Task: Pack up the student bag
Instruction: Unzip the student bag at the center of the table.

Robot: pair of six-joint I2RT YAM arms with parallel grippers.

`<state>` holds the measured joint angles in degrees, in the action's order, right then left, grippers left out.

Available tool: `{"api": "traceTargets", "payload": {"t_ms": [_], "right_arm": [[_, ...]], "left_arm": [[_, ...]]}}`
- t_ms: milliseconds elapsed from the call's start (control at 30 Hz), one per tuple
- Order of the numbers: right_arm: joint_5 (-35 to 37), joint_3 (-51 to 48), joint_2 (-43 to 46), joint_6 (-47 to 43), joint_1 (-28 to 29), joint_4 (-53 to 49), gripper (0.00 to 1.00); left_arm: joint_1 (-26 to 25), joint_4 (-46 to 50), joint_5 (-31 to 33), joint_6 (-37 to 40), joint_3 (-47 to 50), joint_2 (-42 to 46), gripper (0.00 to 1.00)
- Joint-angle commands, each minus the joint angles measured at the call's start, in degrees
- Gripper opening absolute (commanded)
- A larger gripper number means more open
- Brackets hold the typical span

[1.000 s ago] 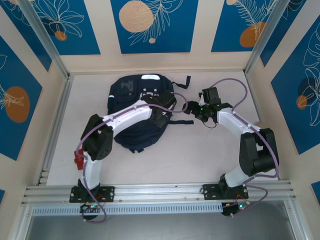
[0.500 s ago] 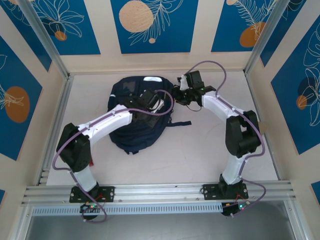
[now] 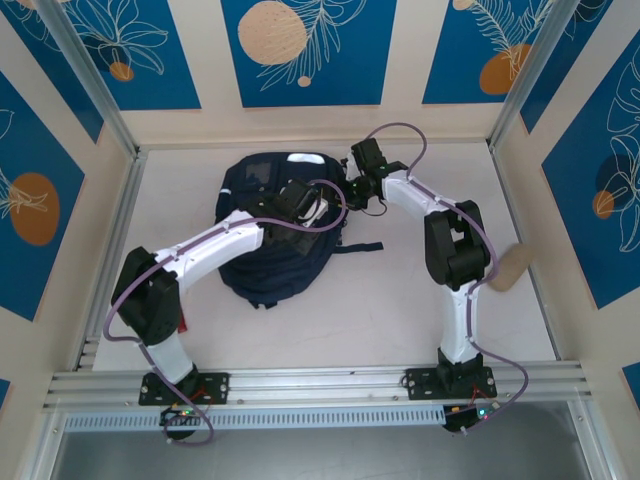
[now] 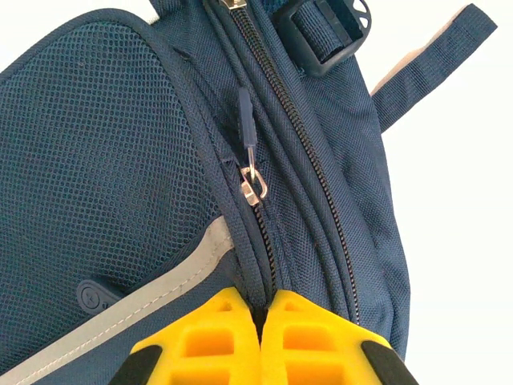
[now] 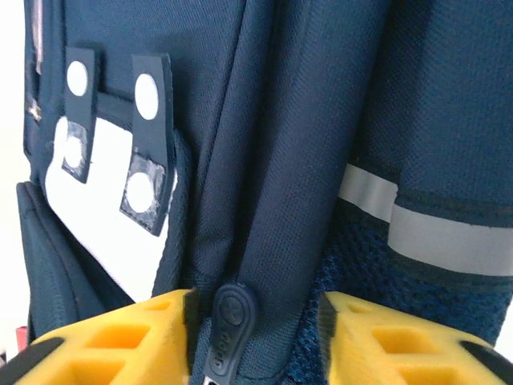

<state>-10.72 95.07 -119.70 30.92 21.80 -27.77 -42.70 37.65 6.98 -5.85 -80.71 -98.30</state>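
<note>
Student bag (image 3: 272,268) flat on table (image 3: 380,305)

The student bag (image 4: 337,200) is matt navy woven cloth, with a coarse mesh panel (image 4: 104,144) and a smooth grey stripe (image 4: 160,290). Its zip slider (image 4: 253,189) looks like shiny metal.

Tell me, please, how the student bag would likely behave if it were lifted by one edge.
The student bag would probably sag and fold, since its fabric lies slumped and creased. Its mesh panel likely grips well rather than slipping. Lying flat, it seems unlikely to roll.
</note>
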Motion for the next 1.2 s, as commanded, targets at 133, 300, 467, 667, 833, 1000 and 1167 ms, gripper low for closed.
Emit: {"api": "traceTargets", "payload": {"t_ms": [133, 300, 467, 667, 833, 1000, 1167], "right_arm": [[2.3, 3.43, -0.91, -1.5, 0.75, -5.9, 0.25], [2.56, 2.47, 0.28, -1.87, 0.66, -5.65, 0.22], [2.22, 1.0, 2.39, -1.9, 0.87, -4.31, 0.14], [4.82, -3.35, 7.25, -3.27, 1.15, -2.93, 0.14], [4.13, -6.02, 9.31, -4.87, 1.39, -1.33, 0.14], [4.72, -6.61, 9.4, -5.17, 1.84, -1.68, 0.2], [5.45, -6.85, 9.26, -4.43, 1.85, -2.16, 0.22]], "left_arm": [[0.11, -2.93, -3.12, 0.09, -0.5, 2.18, 0.0], [0.25, -3.03, -3.2, -0.2, -0.17, 2.31, 0.0], [0.3, -2.89, -2.85, -0.77, -0.28, 2.2, 0.0], [0.71, -2.76, -2.57, -1.37, -0.33, 2.1, 0.0], [0.94, -2.76, -2.85, -1.41, -0.32, 2.11, 0.0], [0.91, -2.83, -3.37, -1.67, -0.5, 1.9, 0.0], [1.0, -2.84, -3.62, -1.7, -0.68, 1.88, 0.0]]}}
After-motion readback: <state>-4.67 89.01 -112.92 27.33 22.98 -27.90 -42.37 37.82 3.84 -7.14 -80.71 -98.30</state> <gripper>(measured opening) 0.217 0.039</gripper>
